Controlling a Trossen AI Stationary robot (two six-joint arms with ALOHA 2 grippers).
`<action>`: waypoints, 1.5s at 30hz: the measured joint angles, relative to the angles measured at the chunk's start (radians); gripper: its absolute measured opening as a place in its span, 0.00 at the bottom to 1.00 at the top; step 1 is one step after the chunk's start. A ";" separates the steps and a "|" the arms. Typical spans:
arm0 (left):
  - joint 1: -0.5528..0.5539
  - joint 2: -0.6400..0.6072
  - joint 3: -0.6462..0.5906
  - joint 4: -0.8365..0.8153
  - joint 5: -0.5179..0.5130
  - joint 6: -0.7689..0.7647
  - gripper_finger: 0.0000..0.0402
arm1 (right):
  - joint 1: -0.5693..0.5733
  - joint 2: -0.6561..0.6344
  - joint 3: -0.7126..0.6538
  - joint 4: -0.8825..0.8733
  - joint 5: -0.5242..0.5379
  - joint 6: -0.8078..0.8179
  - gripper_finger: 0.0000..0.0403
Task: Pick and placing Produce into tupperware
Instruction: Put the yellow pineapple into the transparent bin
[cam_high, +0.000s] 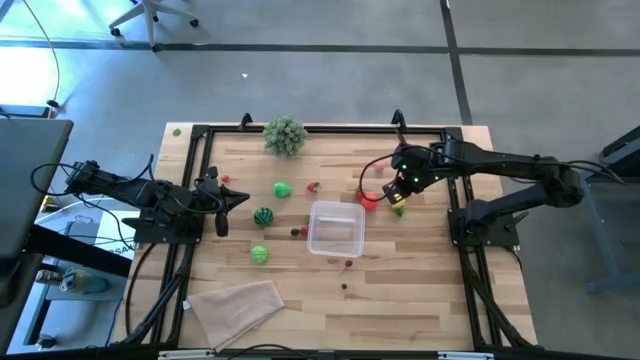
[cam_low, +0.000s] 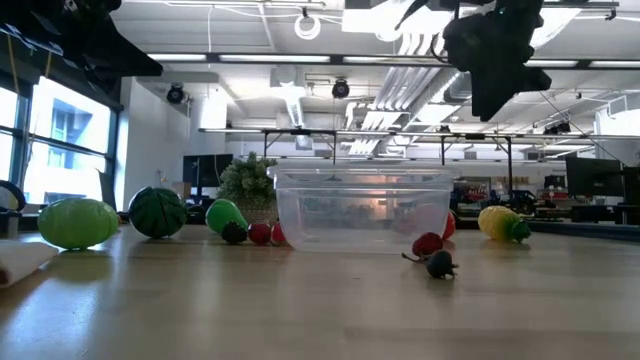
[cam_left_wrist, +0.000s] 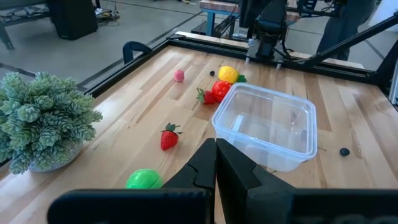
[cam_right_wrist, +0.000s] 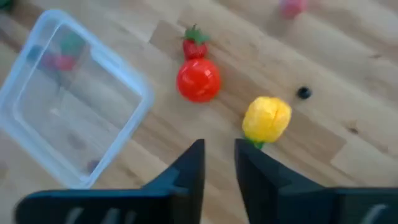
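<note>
Right tool (cam_right_wrist: 219, 163) hovers above the surface, fingers slightly apart, gripping nothing. Just ahead lie the yellow pepper (cam_right_wrist: 266, 119) and red tomato (cam_right_wrist: 198, 79), with the empty tupperware (cam_right_wrist: 37, 81) off to one side. Far across, the left tool (cam_high: 238, 199) waits pinched together; right is nearer.

From above I've got my right gripper (cam_high: 398, 190) hovering over the red tomato (cam_high: 369, 198) and a green-stemmed piece (cam_high: 399, 210), just beside the clear tupperware (cam_high: 335, 229). My left gripper (cam_high: 240, 199) sits parked at the table's left edge. Green balls (cam_high: 262, 216) lie scattered left of the container; a bushy plant (cam_high: 285, 134) stands at the far edge.
</note>
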 joint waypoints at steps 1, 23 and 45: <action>0.000 0.000 0.000 0.000 0.000 0.000 0.00 | 0.000 0.000 0.000 -0.003 0.019 0.009 0.25; 0.000 0.000 0.000 0.000 0.000 0.000 0.00 | 0.000 0.001 -0.286 0.185 0.065 0.208 0.48; 0.000 0.000 0.000 0.000 0.000 0.000 0.00 | 0.000 0.001 -0.283 0.188 0.135 0.211 0.48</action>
